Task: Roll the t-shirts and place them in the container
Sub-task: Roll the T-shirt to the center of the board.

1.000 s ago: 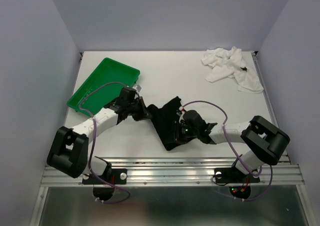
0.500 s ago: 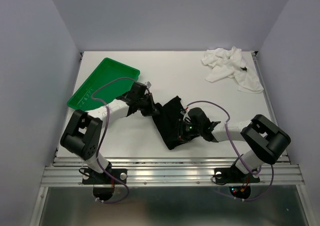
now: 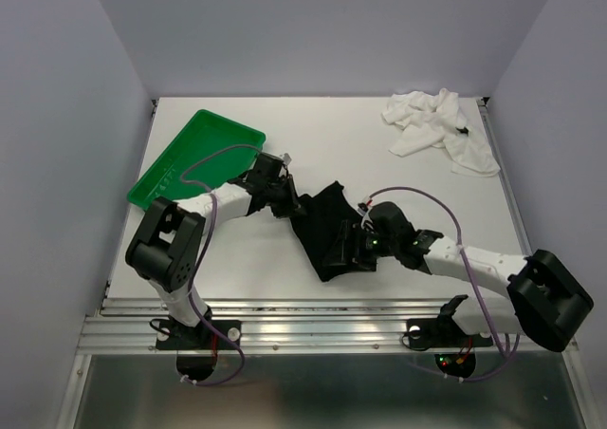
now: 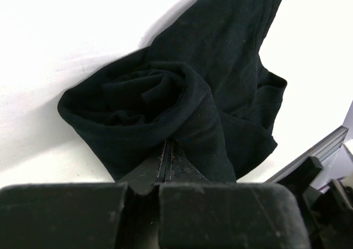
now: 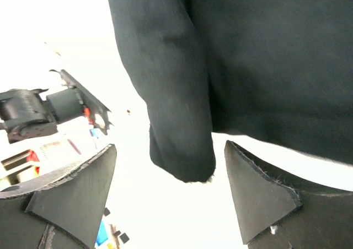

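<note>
As left end effector (image 4: 167, 152) pinches black t-shirt (image 4: 220, 78), right arm (image 3: 465, 263) outstretched.

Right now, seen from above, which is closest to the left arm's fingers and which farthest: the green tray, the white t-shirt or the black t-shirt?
1. black t-shirt: right at the fingers, mid-table.
2. green tray: just beyond them, at the far left.
3. white t-shirt: crumpled in the far right corner.
</note>
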{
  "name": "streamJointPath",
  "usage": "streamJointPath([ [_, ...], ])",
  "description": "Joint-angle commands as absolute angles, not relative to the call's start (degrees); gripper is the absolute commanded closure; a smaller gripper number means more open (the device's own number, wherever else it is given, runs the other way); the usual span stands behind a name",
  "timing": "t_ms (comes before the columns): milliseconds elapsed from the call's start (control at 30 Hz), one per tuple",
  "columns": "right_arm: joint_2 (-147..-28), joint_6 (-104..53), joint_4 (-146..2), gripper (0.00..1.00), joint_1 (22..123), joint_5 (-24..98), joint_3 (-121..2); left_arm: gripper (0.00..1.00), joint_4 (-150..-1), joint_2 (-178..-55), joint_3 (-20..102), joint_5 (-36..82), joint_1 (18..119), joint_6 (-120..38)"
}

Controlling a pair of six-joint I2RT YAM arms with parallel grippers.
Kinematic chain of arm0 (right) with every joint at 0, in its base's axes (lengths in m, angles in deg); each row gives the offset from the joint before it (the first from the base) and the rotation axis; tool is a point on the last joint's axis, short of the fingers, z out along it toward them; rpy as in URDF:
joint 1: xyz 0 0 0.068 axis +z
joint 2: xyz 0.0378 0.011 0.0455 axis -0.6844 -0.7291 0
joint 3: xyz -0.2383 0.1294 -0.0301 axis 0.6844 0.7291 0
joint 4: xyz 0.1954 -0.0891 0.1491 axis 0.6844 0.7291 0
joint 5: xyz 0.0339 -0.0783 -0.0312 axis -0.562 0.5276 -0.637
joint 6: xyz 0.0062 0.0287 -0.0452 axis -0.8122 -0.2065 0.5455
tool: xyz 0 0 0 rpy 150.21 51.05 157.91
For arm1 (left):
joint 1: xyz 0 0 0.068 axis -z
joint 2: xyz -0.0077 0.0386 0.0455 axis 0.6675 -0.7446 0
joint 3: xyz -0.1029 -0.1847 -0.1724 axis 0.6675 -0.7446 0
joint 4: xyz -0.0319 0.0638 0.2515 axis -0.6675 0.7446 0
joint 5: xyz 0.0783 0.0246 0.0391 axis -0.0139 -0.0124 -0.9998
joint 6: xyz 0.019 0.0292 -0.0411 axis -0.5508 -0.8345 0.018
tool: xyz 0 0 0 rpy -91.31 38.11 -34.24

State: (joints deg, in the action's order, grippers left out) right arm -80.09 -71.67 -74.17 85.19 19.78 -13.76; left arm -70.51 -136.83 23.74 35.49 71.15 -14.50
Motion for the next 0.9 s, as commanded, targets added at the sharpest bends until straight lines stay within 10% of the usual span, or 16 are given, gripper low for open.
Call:
streamJointPath([
  [0,-74.9,-67.2,-59.5,0.16,84.9,24.7,-17.6,1.00,-70.9,-138.0,26.1,34.4,71.3,-16.2],
  [300,-68.9,-61.7,-43.0,0.22,84.9,37.1,-28.4,1.00,-71.0,-139.4,27.3,34.5,72.1,-15.9],
  [867,-86.3,-57.9,-51.5,0.80,91.9,42.4,-30.7,1.00,-69.5,-141.6,29.9,34.5,73.0,-15.6],
])
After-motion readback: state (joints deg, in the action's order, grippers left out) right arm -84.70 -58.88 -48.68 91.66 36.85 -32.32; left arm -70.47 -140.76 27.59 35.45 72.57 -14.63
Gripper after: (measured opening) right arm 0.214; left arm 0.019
